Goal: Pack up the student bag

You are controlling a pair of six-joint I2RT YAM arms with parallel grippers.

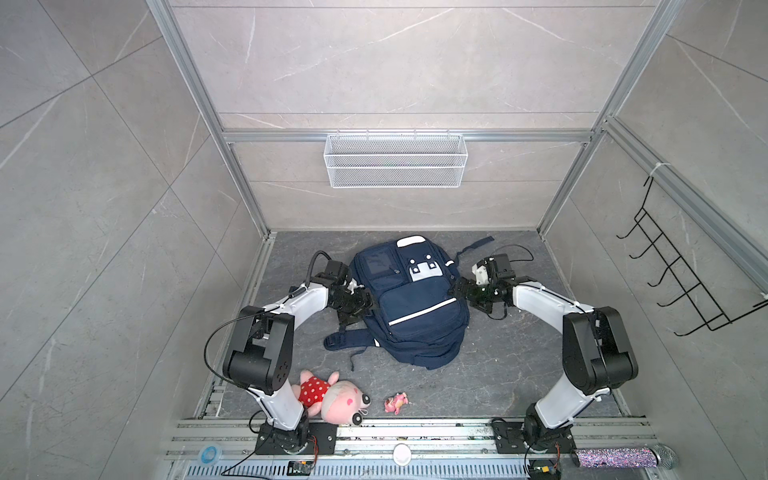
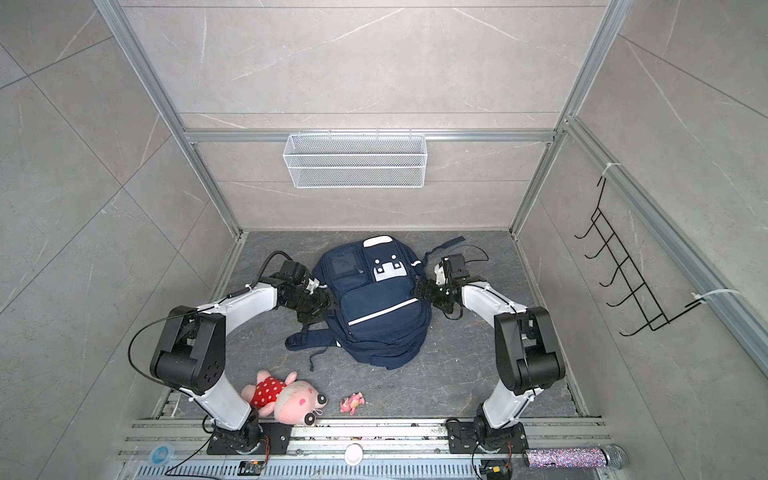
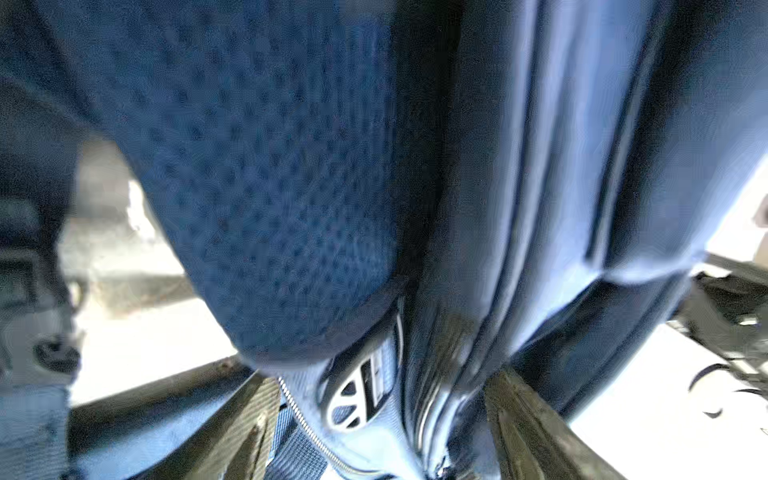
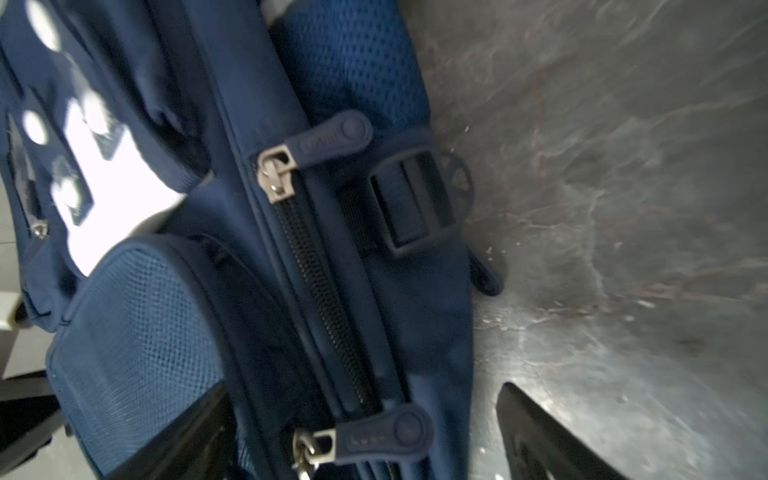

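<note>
Student bag (image 1: 409, 307) lies flat, front up, mid-worktop (image 1: 498, 365), nearer the far edge. Left tool (image 1: 360, 305) and right tool (image 1: 457, 291) flank its opposite sides, probably to steady it and get at the main zip. The right tool is spread, pinching nothing; the left is part shut around the bag's side.

Plush toy (image 1: 332, 395) and small pink toy (image 1: 396, 402) lie by the near edge, beside the left arm's base, not yet packed.

Top views give layout only. The right wrist view adds detail: jaws astride the bag's side, with the zip teeth between two zip pulls (image 4: 332, 137) looking meshed. The left wrist view is blurred. It shows the fingers (image 3: 232, 419) straddling a side seam, contact uncertain.
</note>
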